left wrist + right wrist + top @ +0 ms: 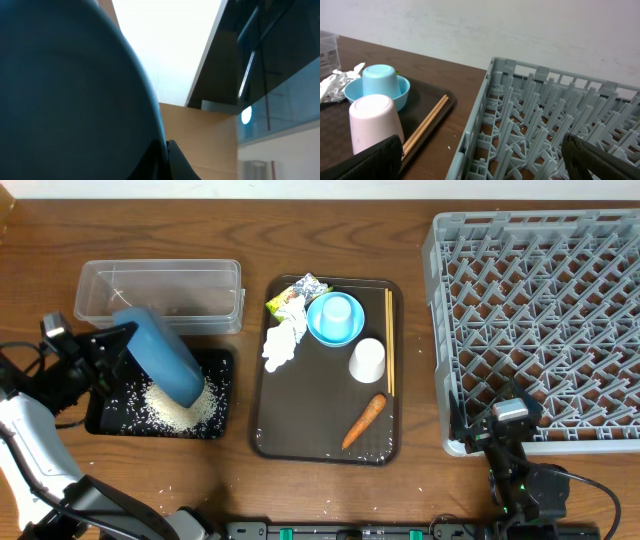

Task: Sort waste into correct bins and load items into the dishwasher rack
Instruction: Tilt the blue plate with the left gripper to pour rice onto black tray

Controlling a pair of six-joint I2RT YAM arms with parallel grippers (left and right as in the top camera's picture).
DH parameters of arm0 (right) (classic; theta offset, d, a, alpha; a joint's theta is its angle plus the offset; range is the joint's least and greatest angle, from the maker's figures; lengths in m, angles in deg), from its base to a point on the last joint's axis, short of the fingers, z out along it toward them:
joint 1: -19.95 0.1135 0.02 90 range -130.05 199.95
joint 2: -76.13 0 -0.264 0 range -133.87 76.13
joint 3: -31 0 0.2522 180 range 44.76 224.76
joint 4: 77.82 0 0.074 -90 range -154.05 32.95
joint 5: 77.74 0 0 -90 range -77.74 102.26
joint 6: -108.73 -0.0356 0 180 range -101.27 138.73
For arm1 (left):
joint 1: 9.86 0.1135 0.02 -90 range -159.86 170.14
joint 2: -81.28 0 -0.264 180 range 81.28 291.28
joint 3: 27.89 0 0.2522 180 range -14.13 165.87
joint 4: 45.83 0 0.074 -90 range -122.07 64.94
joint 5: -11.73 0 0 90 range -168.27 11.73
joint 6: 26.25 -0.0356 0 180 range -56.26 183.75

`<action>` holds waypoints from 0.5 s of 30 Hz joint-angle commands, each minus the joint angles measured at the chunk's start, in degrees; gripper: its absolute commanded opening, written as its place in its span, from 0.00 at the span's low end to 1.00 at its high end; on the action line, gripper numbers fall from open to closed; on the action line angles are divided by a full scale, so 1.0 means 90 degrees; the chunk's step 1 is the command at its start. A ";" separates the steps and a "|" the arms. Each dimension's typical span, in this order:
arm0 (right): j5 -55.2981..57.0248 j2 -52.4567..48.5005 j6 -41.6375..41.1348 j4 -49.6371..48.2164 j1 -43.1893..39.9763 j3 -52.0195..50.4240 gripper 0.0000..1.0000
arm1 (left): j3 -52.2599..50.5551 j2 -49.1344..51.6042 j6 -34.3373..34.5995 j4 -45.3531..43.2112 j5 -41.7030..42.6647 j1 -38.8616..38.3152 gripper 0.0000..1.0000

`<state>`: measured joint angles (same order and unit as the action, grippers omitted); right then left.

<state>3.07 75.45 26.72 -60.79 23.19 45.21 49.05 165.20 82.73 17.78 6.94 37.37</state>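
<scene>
My left gripper (118,340) is shut on the rim of the dark blue plate (160,355) and holds it tilted steeply over the black tray (222,395), where a heap of white rice (180,408) lies. The plate fills the left half of the left wrist view (70,90). The clear tub (160,290) stands behind the tray. On the brown tray (300,425) lie the snack wrapper (296,293), tissue (284,345), light blue cup (340,311) inside the light blue bowl (322,330), white cup (367,360), chopsticks (389,340) and carrot (364,421). My right gripper (505,420) is open and empty at the grey rack's (540,320) front left corner.
Stray rice grains (175,488) lie on the black tray around the heap. The right wrist view shows the white cup (372,122), the cup in the bowl (380,82), the chopsticks (425,125) and the rack's pegs (545,125).
</scene>
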 commanded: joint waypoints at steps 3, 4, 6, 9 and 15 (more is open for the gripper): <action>0.0015 0.0034 0.0049 0.0017 -0.0068 -0.0015 0.99 | -0.0010 0.0049 -0.0308 -0.0036 -0.0291 0.0107 0.06; 0.0015 0.0034 0.0049 0.0017 -0.0068 -0.0015 0.99 | -0.0010 0.0056 -0.0272 0.0168 -0.0291 0.0131 0.06; 0.0015 0.0034 0.0049 0.0017 -0.0068 -0.0015 0.99 | -0.0010 0.0056 -0.0544 0.0347 -0.0051 0.0141 0.06; 0.0015 0.0034 0.0049 0.0017 -0.0068 -0.0015 0.99 | -0.0010 0.0085 -0.0471 0.0194 -0.0459 0.0158 0.06; 0.0015 0.0034 0.0049 0.0019 -0.0068 -0.0015 0.99 | -0.0010 0.0083 -0.0826 0.0440 -0.0027 0.0214 0.06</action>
<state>3.07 75.45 26.72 -60.79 23.19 45.21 48.68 165.53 77.66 20.60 4.97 38.59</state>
